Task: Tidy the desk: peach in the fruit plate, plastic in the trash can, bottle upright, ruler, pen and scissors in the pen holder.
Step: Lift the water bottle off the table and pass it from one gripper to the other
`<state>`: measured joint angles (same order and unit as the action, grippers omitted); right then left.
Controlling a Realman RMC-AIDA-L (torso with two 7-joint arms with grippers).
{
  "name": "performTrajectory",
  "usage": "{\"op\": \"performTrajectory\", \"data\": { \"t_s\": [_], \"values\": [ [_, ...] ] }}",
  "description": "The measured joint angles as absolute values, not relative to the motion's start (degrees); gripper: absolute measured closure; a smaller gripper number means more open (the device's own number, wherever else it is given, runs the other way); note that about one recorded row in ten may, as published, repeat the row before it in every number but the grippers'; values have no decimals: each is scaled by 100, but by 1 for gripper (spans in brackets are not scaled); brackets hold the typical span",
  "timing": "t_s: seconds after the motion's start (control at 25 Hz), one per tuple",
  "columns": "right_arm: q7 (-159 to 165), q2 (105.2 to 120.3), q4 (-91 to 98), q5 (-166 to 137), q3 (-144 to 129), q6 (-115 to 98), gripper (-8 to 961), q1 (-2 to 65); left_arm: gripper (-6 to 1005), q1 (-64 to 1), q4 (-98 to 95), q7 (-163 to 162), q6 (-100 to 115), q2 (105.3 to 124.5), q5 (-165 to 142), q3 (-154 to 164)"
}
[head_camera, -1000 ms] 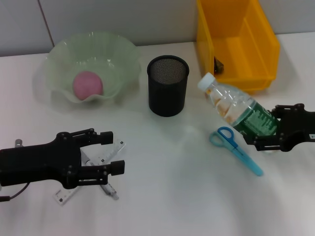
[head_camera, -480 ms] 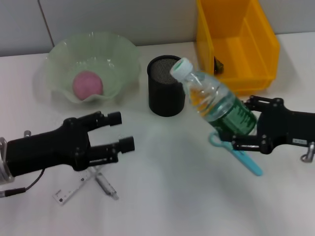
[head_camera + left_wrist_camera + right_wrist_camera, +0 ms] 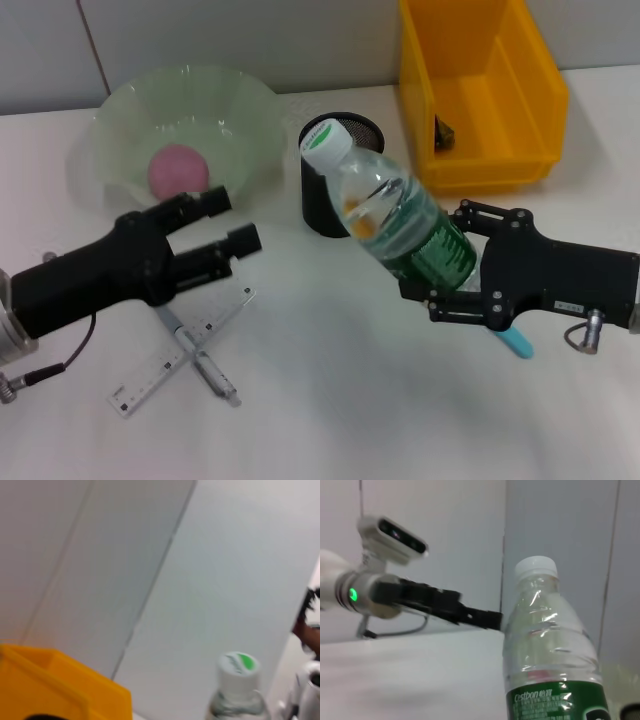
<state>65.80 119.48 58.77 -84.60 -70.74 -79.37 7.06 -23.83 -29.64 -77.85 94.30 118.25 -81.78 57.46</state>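
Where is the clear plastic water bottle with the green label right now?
In the head view, the clear plastic water bottle is held off the table, tilted, in the right gripper, right of centre, its white cap in front of the black mesh pen holder.

A white table (image 3: 330, 420) stands against a pale grey panelled wall (image 3: 250, 40).

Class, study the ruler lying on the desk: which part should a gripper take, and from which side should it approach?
Grip the ruler on its near end from above, jaws closing across its narrow width. It lies flat, and the pen crosses it near the middle, so the near end looks easier to reach.
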Motion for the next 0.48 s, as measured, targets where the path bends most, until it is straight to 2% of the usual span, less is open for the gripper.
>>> {"op": "performTrajectory", "data": {
  "t_s": [0.48],
  "values": [
    [5930, 11957, 5166, -7848, -7378, -8083, 173, 983, 153, -2536, -2275, -7503, 9669, 11863, -7700, 5676]
  ]
}}
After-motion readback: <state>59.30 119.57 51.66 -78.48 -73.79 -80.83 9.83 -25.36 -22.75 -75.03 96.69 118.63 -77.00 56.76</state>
